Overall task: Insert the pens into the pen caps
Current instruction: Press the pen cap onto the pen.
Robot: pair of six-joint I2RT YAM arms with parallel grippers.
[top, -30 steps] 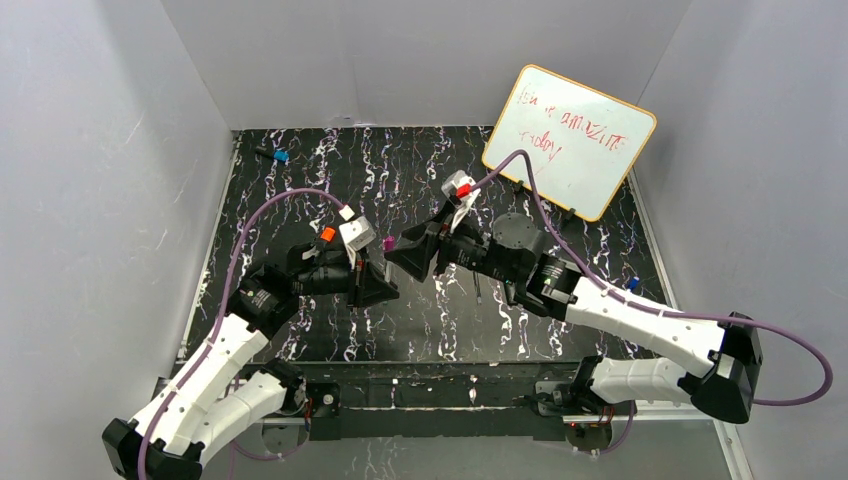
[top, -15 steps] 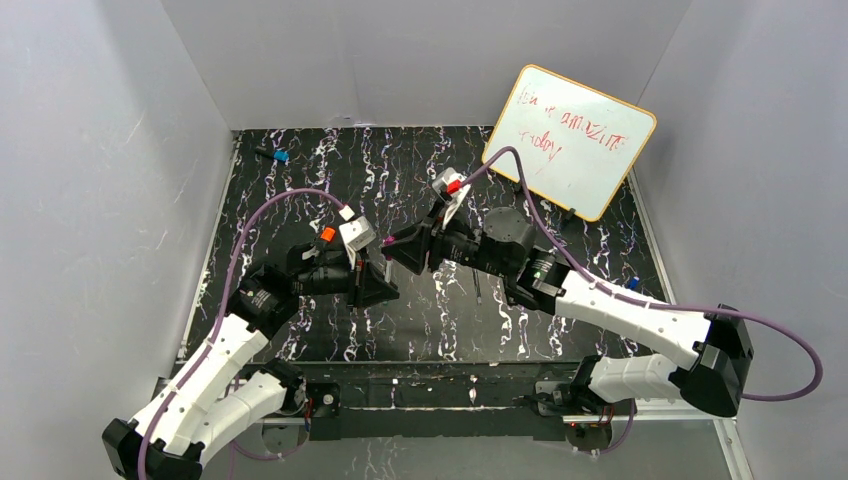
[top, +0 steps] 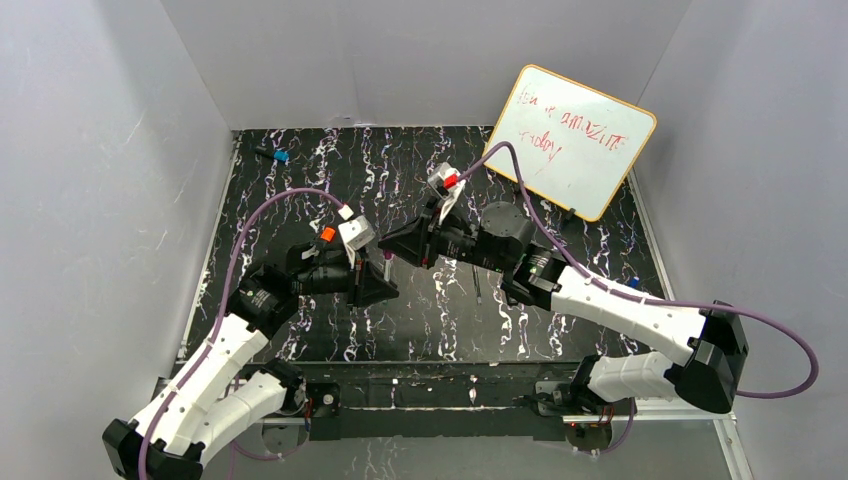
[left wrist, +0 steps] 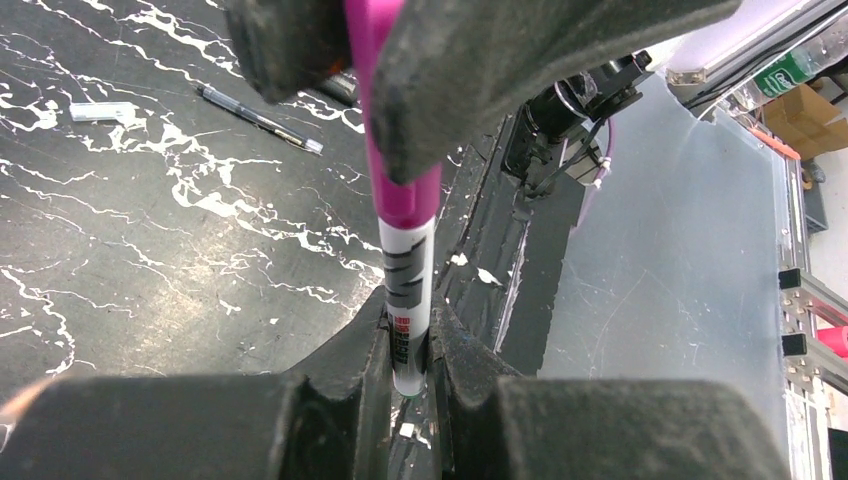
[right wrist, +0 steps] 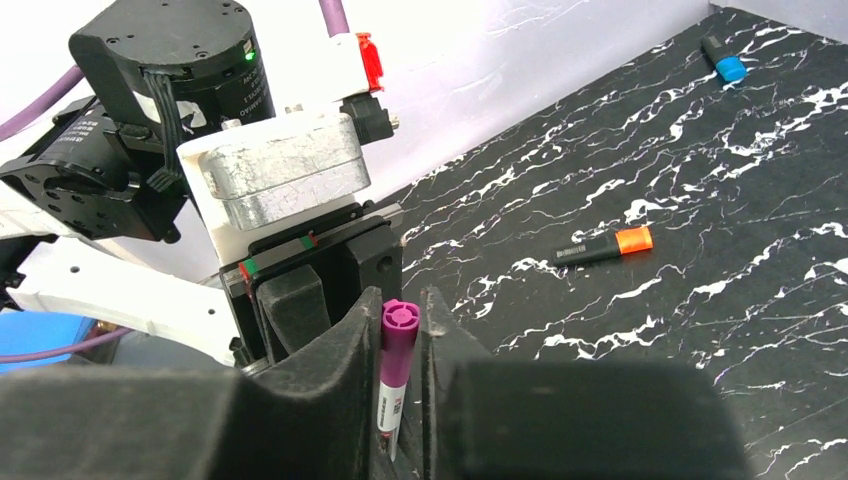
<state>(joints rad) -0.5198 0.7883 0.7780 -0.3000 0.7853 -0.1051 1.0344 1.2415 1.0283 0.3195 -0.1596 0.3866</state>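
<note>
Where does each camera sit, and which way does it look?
Top external: above and behind, looking down on the black marbled table; both arms show.
Left wrist: on the left arm, looking along the left pincer at the white marker with a magenta cap.
Right wrist: on the right arm, looking past the right pincer at the left arm.
Shared: all three show that marker.

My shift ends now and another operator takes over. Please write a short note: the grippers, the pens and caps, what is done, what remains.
Left gripper: shut on the white pen.
Right gripper: pads on both sides of the purple cap, which sits on that pen's top.
On the table: orange marker, blue marker, slim dark pen.
Done: purple cap is on; full seating not confirmed.
Left: the pens on the table.
</note>
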